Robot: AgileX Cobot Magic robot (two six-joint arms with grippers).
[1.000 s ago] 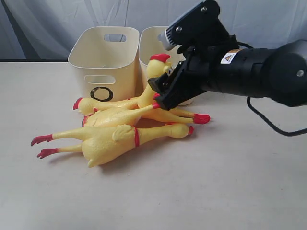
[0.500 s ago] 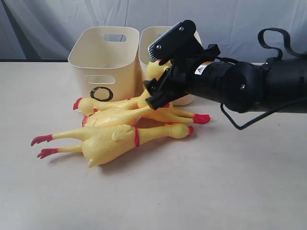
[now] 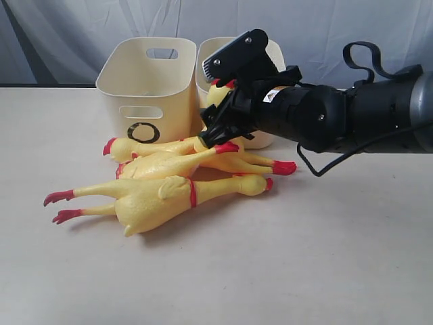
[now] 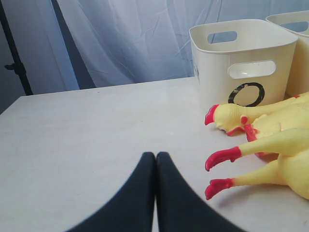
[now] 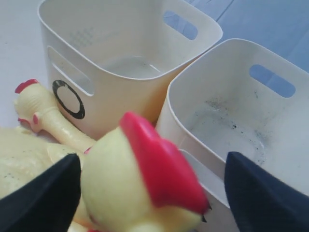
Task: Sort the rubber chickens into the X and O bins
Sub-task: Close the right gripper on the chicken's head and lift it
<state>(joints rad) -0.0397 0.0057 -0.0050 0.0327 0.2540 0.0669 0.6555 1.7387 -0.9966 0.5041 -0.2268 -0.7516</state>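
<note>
Jaws spread wide, the right gripper (image 3: 218, 132) straddles the raised head of one rubber chicken (image 5: 145, 183) in the heap (image 3: 162, 193) lying just near of the O bin (image 3: 135, 91); the left gripper (image 4: 155, 166), closed, hangs left.

Work surface is a pale beige table top (image 3: 352, 271), matt, with a faint sheen in the left wrist view; behind it hangs a creased blue-grey fabric backdrop (image 3: 61, 34), covering the whole rear; a dark vertical gap (image 4: 67, 43) divides the cloth; a black stand (image 4: 12, 48) rises beyond the table's edge; lighting is even and diffuse, shadows soft.
</note>
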